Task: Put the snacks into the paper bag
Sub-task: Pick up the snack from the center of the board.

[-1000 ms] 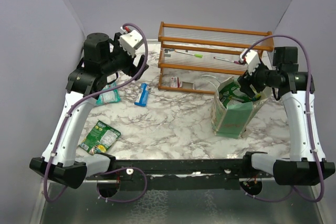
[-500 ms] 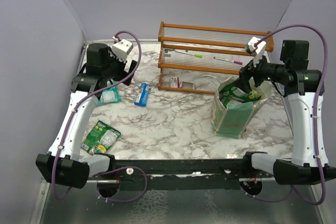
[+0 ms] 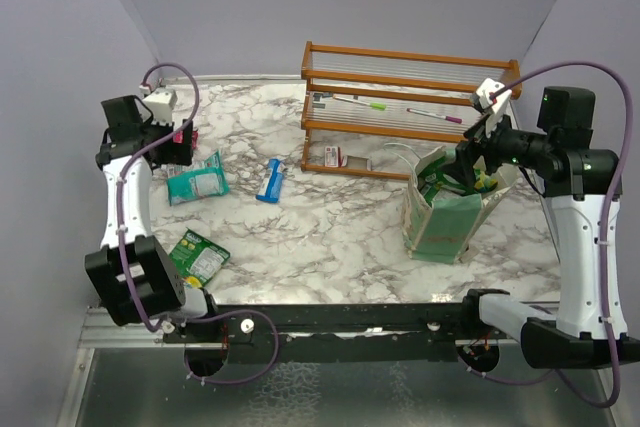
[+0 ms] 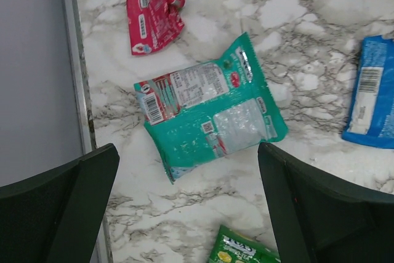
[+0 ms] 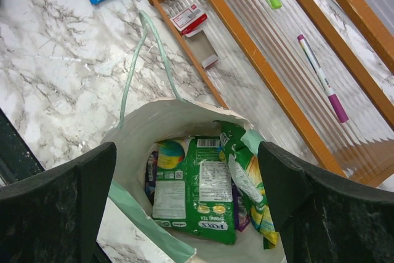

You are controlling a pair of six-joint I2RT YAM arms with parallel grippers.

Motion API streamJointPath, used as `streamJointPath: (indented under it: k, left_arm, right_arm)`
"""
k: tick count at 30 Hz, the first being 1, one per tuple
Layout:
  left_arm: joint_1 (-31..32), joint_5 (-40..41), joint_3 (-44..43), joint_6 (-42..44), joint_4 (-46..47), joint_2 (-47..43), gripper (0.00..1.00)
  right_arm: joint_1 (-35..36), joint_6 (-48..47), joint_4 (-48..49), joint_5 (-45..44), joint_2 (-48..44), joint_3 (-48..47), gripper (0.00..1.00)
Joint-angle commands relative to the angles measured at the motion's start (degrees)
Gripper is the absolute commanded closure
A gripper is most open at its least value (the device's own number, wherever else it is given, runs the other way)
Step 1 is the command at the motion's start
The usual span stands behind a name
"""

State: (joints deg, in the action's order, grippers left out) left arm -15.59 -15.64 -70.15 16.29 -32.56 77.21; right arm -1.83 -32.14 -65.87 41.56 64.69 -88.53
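- While the right gripper (image 5: 184, 152) hangs over the mouth of the paper bag (image 5: 138, 133) with its fingers spread wide and nothing between them, you can see straight inside. A green FOX'S packet (image 5: 197, 192) lies back side up in there, and "FOX'S" is the only word I can actually read.
- More packets are tucked in beside it, but their print is too small to make out.
- The left gripper (image 4: 188, 152) is spread wide too, holding nothing, right above the teal packet (image 4: 209, 112).
- That one lies flat on the marble table (image 4: 295, 4), back side up. There's a barcode and a block of white text, but it's way too tiny to read.
- The red-pink packet (image 4: 154, 16) is crumpled, shows a barcode, and sits just beyond the teal one by the table's left edge, not touching it.
- The blue bar wrapper (image 4: 372, 100) lies right of the teal packet and apart from it, barcode showing.
- A loose green-and-yellow packet (image 3: 195, 257) lies near the left arm's base, logo blurry.
- The bag stands upright on the right side, just in front of the wooden rack (image 3: 410, 97) and well apart from the loose snacks.
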Motion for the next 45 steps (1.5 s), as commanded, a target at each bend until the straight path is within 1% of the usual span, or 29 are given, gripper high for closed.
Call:
streamJointPath:
  k: [1, 5, 8, 11, 15, 24, 36, 45]
  left_arm:
    - [-7.8, -8.9, -0.3, 3.1, 0.7, 7.0, 0.01]
    - [-13.3, -12.1, -3.4, 6.0, -1.9, 14.4, 0.01]
    - [-16.1, -14.4, -6.3, 7.6, -4.6, 19.3, 0.01]
    - [-17.5, -15.8, -7.2, 9.1, -6.0, 23.6, 0.01]
    - [-17.8, -16.6, -6.9, 10.7, -6.0, 26.0, 0.02]
    - [-17.8, -18.9, -6.7, 11.2, -6.6, 31.2, 0.14]
    - [-17.8, -23.7, -4.6, 11.2, -6.8, 34.7, 0.31]
    - [-16.0, -24.9, -3.5, 11.8, -7.6, 35.7, 0.44]
  right_arm:
    - [0.3, 1.3, 2.2, 2.2, -1.5, 1.1, 0.02]
    - [0.3, 1.5, 2.5, 2.9, -1.9, 1.5, 0.03]
    - [0.3, 1.6, 2.6, 3.0, -1.8, 1.7, 0.03]
    - [0.3, 1.6, 2.8, 3.0, -1.5, 1.8, 0.04]
    - [0.3, 1.8, 3.1, 3.1, -1.3, 2.3, 0.04]
    - [0.3, 2.1, 3.2, 2.5, -1.1, 2.8, 0.05]
    - [0.3, 2.3, 3.3, 1.8, -1.2, 3.7, 0.06]
    - [0.2, 2.3, 2.8, 1.8, -0.5, 3.0, 0.06]
